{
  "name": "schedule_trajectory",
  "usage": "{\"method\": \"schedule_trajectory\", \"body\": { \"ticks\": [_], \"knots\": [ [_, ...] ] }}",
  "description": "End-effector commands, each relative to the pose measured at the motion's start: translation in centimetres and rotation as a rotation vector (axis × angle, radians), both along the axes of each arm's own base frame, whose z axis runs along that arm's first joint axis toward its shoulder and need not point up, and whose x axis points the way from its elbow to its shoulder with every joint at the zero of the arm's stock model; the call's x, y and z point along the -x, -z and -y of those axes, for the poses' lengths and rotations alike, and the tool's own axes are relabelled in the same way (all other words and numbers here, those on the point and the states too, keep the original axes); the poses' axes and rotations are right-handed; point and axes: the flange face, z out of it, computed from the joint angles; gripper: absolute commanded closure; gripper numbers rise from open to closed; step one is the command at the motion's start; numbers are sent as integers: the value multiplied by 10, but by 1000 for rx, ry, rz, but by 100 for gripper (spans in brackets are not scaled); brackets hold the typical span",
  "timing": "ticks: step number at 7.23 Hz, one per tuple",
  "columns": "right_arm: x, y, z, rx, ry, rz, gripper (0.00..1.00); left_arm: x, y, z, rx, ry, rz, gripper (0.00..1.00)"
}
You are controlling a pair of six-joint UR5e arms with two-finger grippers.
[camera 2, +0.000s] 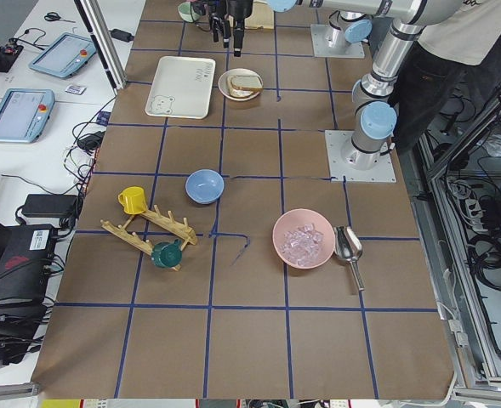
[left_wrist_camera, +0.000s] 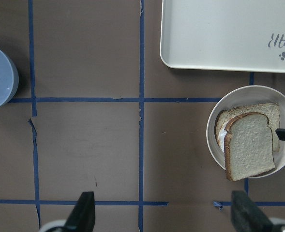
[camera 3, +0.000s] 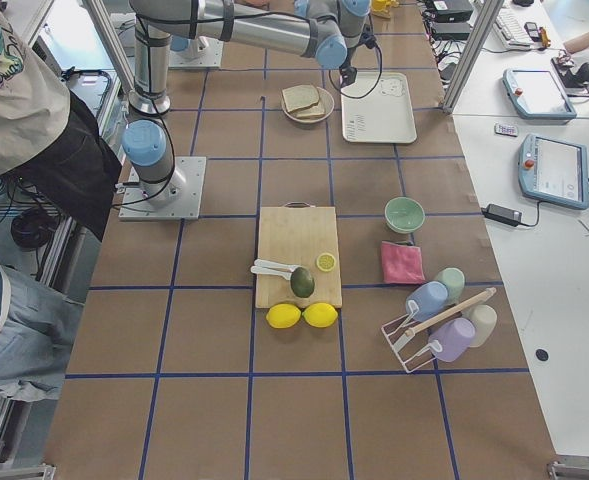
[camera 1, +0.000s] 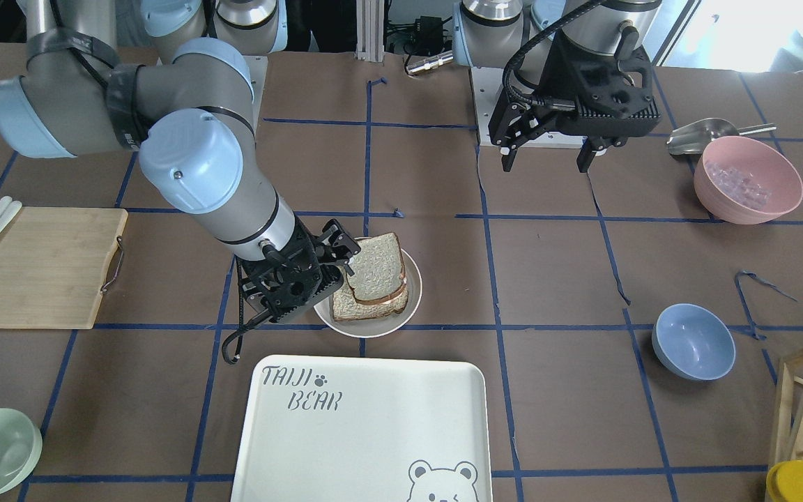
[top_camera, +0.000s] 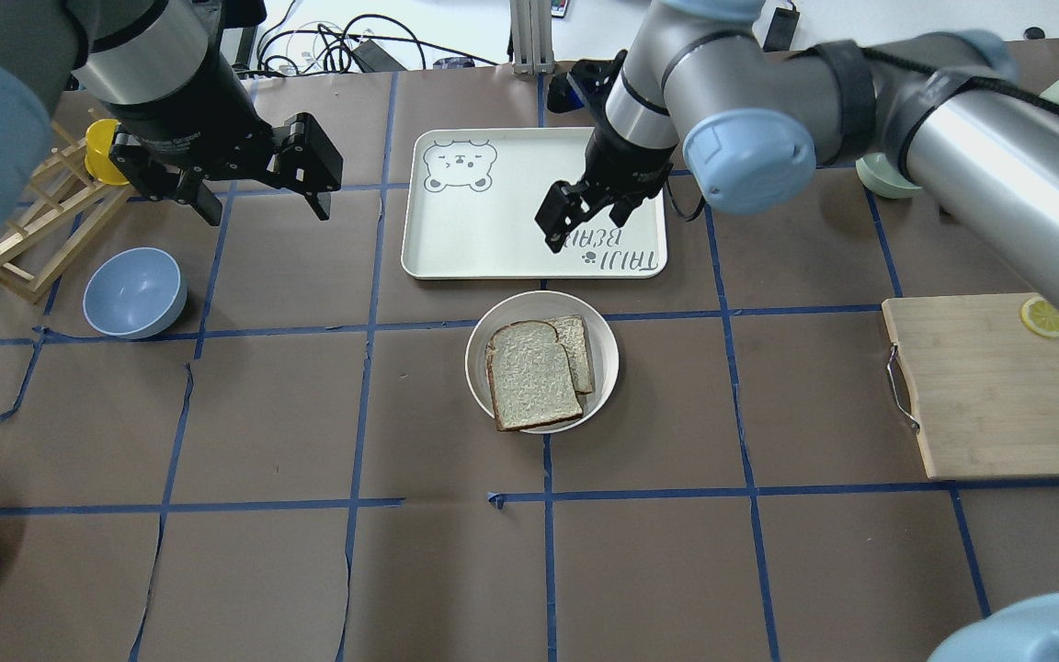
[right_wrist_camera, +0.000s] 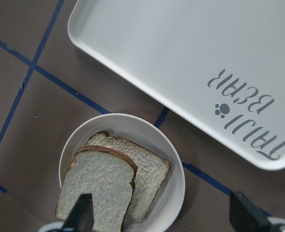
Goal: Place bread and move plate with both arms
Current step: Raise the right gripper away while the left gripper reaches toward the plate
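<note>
The bread (top_camera: 529,377) with the dark brown crust lies on top of a second, paler slice (top_camera: 578,349) on the small round cream plate (top_camera: 479,345) at the table's middle. It also shows in the front view (camera 1: 373,261) and in both wrist views (left_wrist_camera: 248,150) (right_wrist_camera: 96,188). My right gripper (top_camera: 587,221) is open and empty. It hovers over the plate's far edge and the near edge of the tray. My left gripper (top_camera: 254,184) is open and empty, high above the table, well left of the plate.
A white bear-printed tray (top_camera: 493,230) lies just beyond the plate. A blue bowl (top_camera: 134,292) and a wooden rack (top_camera: 24,239) are at the left. A cutting board (top_camera: 989,395) with a lemon slice is at the right. A pink bowl (camera 1: 748,178) holds ice.
</note>
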Motion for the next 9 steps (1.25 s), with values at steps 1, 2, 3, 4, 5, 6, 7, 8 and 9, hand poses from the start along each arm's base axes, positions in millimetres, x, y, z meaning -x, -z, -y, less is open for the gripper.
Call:
{"method": "schedule_trajectory", "body": {
  "ticks": [1, 2, 3, 4, 5, 6, 7, 8, 9],
  "knots": [
    [14, -82, 2, -17, 31, -101, 0, 8, 16, 11, -33, -11, -68, 0],
    [46, -133, -26, 29, 90, -191, 0, 9, 46, 21, -92, -25, -76, 0],
    [84, -157, -42, 16, 181, -214, 0, 15, 87, 24, -127, -40, -137, 0],
    [103, -169, -56, -6, 219, -213, 0, 18, 137, 23, -137, -42, -157, 0],
    [105, -179, -76, 7, 224, -211, 0, 19, 184, 20, -130, -43, -161, 0],
    [115, -161, -84, -20, 237, -229, 0, 24, 232, 16, -127, -42, -221, 0],
    [127, -157, -85, -24, 269, -224, 0, 29, 268, 10, -157, -45, -257, 0],
    [134, -157, -79, 5, 308, -214, 0, 31, 293, 12, -180, -45, -259, 4],
    [134, -156, -76, 34, 316, -205, 0, 36, 311, 14, -208, -47, -292, 9]
  ]
}}
